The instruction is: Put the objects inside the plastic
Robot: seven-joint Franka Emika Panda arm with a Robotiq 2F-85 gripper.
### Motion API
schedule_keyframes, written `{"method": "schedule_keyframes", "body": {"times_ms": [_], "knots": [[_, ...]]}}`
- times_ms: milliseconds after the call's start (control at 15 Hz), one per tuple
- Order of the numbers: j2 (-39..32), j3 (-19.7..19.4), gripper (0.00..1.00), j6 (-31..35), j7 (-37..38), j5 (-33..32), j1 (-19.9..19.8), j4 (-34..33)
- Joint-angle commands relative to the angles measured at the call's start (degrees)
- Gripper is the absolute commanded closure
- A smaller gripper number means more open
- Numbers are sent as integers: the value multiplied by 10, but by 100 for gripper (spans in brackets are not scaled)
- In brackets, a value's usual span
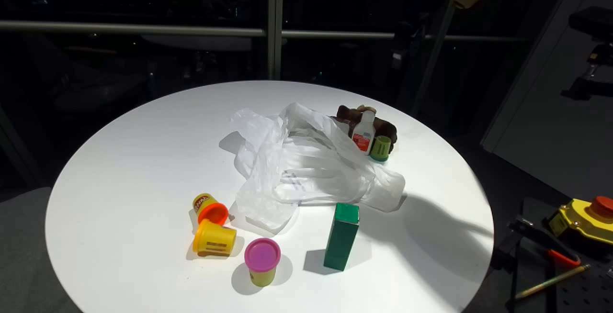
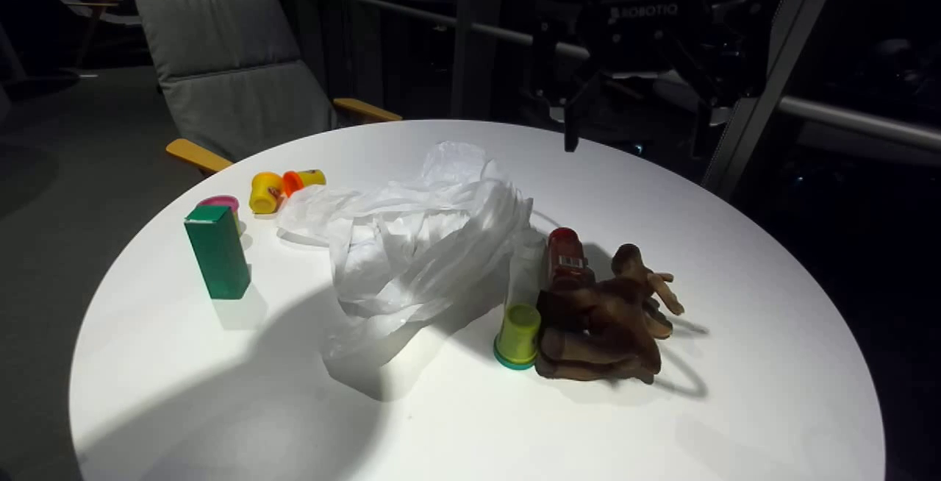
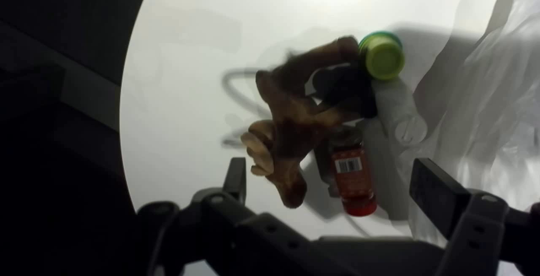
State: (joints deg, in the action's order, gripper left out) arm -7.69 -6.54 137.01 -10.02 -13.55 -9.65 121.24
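Near the round white desk's (image 3: 168,98) edge, the brown plush toy (image 3: 295,124) (likely soft) is best gripped mid-body, claw (image 3: 333,178) spread.

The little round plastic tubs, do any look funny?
Yes. Two yellow plastic tubs lie on their sides, and the lime-green teal-lidded plastic tub stands upside down. They look odd because the magenta-lidded plastic tub stands upright.

Bottles (image 3: 394,103) separate plush (image 3: 293,120) from bag (image 3: 493,98); tabletop (image 3: 181,111) beyond the plush is free.

Lounge-like place, with grey armchair (image 2: 235,69) and round table (image 1: 143,160)
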Motion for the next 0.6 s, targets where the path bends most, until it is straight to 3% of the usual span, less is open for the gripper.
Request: {"method": "schedule_keyframes", "body": {"times_ms": [0,533], "knots": [[-126,-5,0,62,6,7,3,-126],[-298,18,0,63,-15,36,-5,-313]]}}
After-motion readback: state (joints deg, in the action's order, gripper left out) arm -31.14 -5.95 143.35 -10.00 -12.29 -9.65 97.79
